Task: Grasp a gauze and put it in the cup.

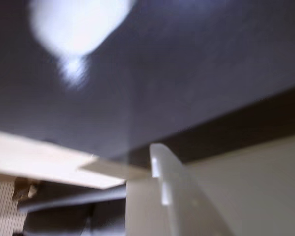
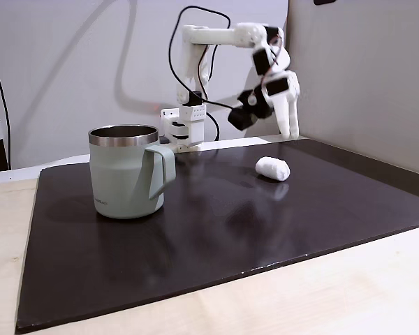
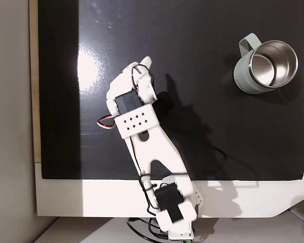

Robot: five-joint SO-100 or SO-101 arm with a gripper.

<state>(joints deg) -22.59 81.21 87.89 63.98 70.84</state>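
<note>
The gauze (image 2: 273,168) is a small white oval wad lying on the black mat (image 2: 216,223), right of centre in a fixed view. In the wrist view it is a blurred white blob (image 1: 76,24) at the top left. My gripper (image 2: 288,129) hangs in the air just above and behind it, fingers pointing down, touching nothing. From above, the gripper (image 3: 142,66) and arm cover the gauze. The sage-green cup (image 2: 126,171) stands upright at the left of the mat, and its steel inside (image 3: 272,63) looks bare. One pale finger (image 1: 169,191) shows in the wrist view; the jaws are open.
The arm's base (image 3: 175,217) sits on a white board at the mat's edge, with cables behind it. A grey wall (image 2: 363,70) rises to the right of the mat. Light wooden tabletop (image 2: 321,293) surrounds the mat. A bright glare (image 3: 91,71) lies on the mat.
</note>
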